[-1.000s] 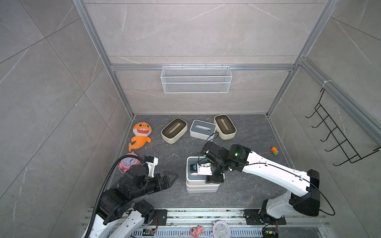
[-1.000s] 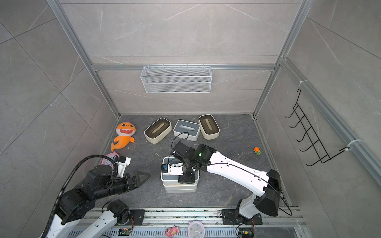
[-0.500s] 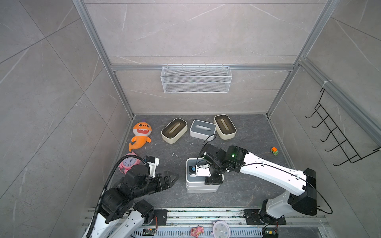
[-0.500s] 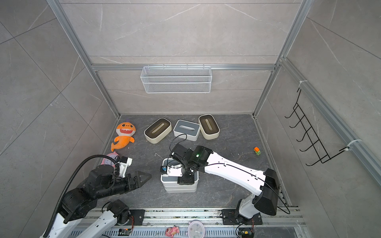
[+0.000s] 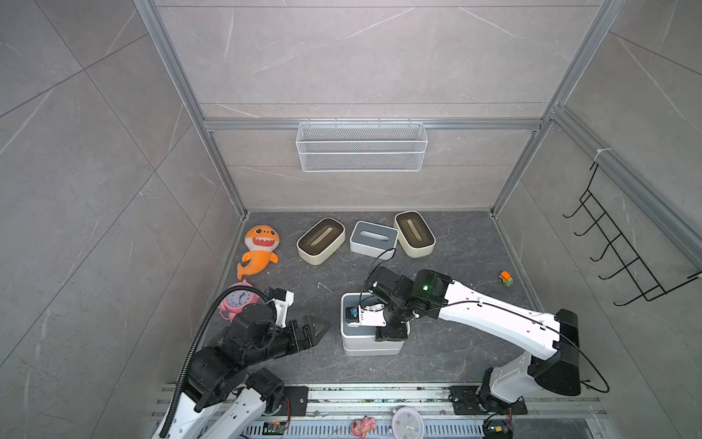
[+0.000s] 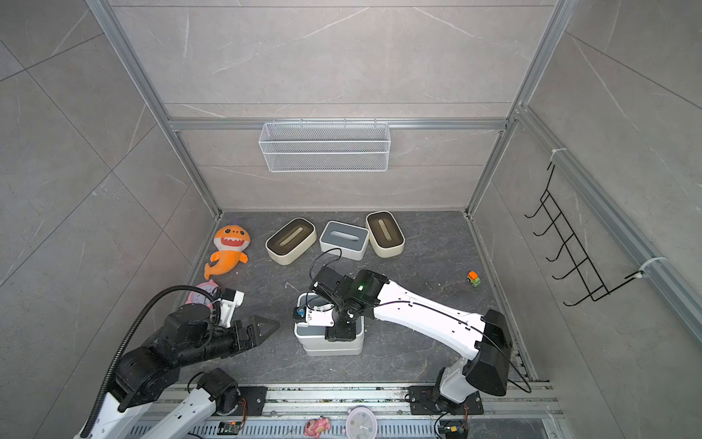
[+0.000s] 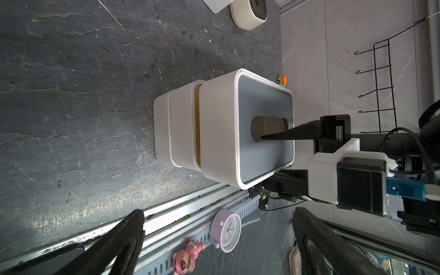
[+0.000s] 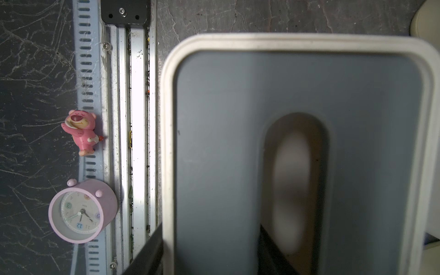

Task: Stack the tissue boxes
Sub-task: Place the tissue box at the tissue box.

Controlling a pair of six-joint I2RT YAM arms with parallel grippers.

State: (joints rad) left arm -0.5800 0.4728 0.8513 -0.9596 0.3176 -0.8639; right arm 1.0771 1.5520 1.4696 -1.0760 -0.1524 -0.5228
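Right jaws slightly further left, tight on topmost grey-lidded box; left jaws wide apart alongside, pink clock behind.

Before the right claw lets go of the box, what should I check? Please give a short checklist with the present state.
1. Right claw grips the top grey-lid box, one finger in its slot, one outside the wall: ok.
2. Top box seated flat on the tan-lid box: cannot tell; a tan strip shows between them.
3. Tan-lid box lined up on the bottom box: ok.
4. Left claw open, apart from the stack: ok.
5. Back grey-lid box and both cream boxes upright, unstacked: ok.
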